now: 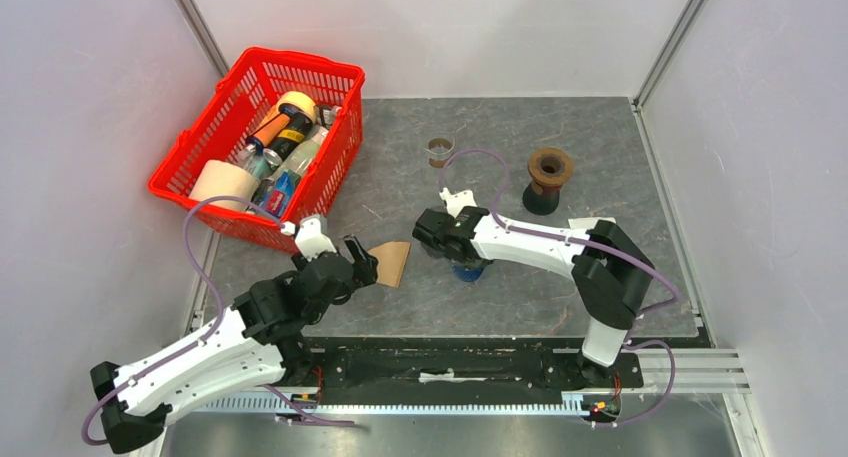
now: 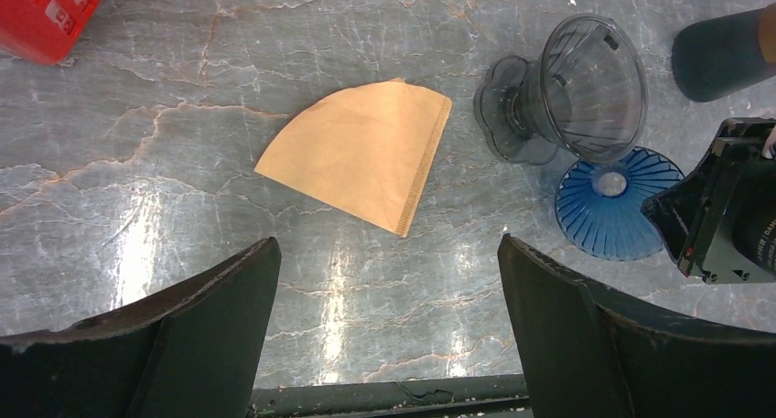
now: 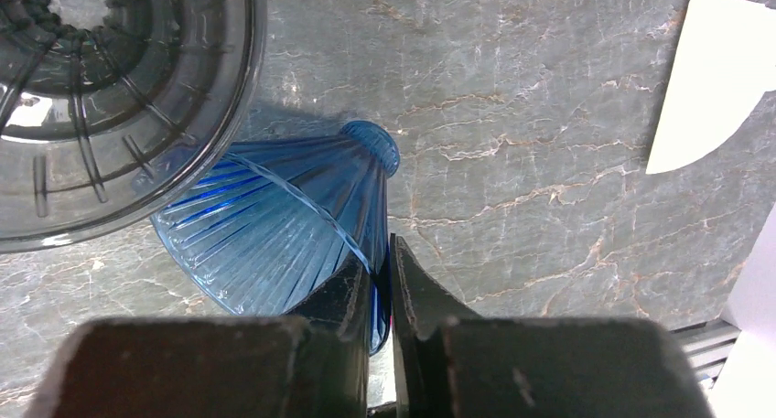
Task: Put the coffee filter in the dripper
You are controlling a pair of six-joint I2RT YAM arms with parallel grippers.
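A brown folded coffee filter (image 1: 392,262) lies flat on the table, also in the left wrist view (image 2: 361,153). My left gripper (image 1: 362,262) is open and empty just short of it, its jaws wide apart (image 2: 389,249). A blue ribbed dripper (image 3: 284,226) is tipped on its side, and my right gripper (image 3: 382,262) is shut on its rim. It also shows in the left wrist view (image 2: 608,208) and the top view (image 1: 468,270). A clear grey dripper (image 2: 567,93) stands upright beside the blue one (image 3: 91,98).
A red basket (image 1: 260,142) of bottles and rolls stands at the back left. A brown spool on a black stand (image 1: 548,177) and a small ring (image 1: 439,152) sit at the back. A white paper filter (image 3: 709,80) lies right of the blue dripper.
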